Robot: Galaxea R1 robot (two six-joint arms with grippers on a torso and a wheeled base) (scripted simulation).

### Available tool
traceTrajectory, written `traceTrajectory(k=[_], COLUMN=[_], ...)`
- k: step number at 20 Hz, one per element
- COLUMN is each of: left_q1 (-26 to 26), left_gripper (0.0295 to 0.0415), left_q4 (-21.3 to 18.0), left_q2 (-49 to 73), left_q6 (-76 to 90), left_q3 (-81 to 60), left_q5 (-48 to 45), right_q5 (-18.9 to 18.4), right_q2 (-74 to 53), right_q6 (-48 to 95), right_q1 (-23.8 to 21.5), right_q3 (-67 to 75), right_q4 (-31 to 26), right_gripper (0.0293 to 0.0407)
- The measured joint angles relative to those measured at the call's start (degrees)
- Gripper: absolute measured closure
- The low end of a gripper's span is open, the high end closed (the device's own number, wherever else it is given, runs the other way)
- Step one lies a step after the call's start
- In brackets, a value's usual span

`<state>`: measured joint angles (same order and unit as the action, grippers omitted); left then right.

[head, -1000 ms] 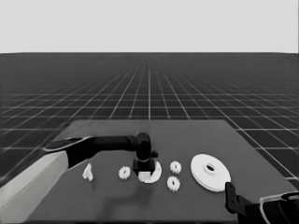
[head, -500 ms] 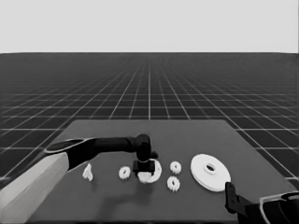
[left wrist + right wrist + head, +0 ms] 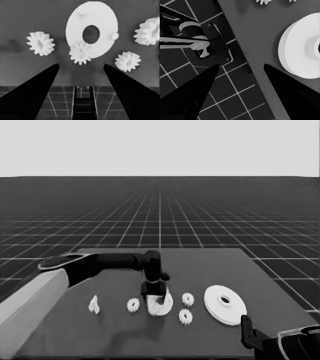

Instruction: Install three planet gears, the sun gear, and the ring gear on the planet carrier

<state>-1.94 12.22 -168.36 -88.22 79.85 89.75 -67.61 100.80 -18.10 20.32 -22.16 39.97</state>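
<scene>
The planet carrier, the smaller round part [image 3: 100, 17], lies at the table's middle, and the head view shows it [image 3: 164, 306] under my left gripper [image 3: 153, 295]. One planet gear [image 3: 80, 52] sits on its rim nearest the fingers. Three more gears [image 3: 133, 305] [image 3: 187, 298] [image 3: 185, 316] lie on the table around it. My left gripper [image 3: 81, 66] hangs just above, open, with nothing between its fingers [image 3: 37, 87]. The ring gear, the larger round part [image 3: 225, 304], lies to the right. My right gripper [image 3: 241, 66] is parked open at the table's near right corner.
A thin white piece [image 3: 93, 305] lies left of the gears. The right arm [image 3: 260, 340] stays at the lower right corner. The larger round part [image 3: 302, 50] fills one side of the right wrist view. Dark machinery [image 3: 210, 42] shows past the table's edge.
The left arm has shifted a little over the smaller round part, its elbow swinging left. None of the white parts on the table has moved.
</scene>
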Motion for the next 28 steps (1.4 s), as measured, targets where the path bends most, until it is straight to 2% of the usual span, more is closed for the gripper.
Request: traceTrajectory(k=[6, 9, 16, 17, 19, 26, 28], left_q1=[1.2, 1.7, 1.8, -2.8, -7.9, -10.1, -10.1], left_gripper=[0.0326, 0.0326, 0.0326, 0.0326, 0.0326, 0.0326, 0.0397], left_q4=[-1.2, -1.9, -2.2, 2.8, 7.0, 9.0, 9.0], left_q2=[0.0, 13.0, 15.9, 15.3, 14.3, 13.6, 13.6], left_q6=[-0.2, 7.7, 10.7, 12.0, 13.9, 15.1, 15.1], left_q3=[-0.3, -5.2, -5.0, -2.9, 0.5, 2.8, 2.8], left_q5=[0.0, -1.5, -2.0, -3.4, -5.3, -6.5, -6.5], right_q5=[0.0, 0.0, 0.0, 0.0, 0.0, 0.0, 0.0], right_q2=[0.0, 0.0, 0.0, 0.0, 0.0, 0.0, 0.0], right_q6=[0.0, 0.0, 0.0, 0.0, 0.0, 0.0, 0.0], right_q1=[0.0, 0.0, 0.0, 0.0, 0.0, 0.0, 0.0], right_q3=[0.0, 0.0, 0.0, 0.0, 0.0, 0.0, 0.0], right_q4=[0.0, 0.0, 0.0, 0.0, 0.0, 0.0, 0.0], right_gripper=[0.0315, 0.0315, 0.0315, 0.0315, 0.0315, 0.0315, 0.0315])
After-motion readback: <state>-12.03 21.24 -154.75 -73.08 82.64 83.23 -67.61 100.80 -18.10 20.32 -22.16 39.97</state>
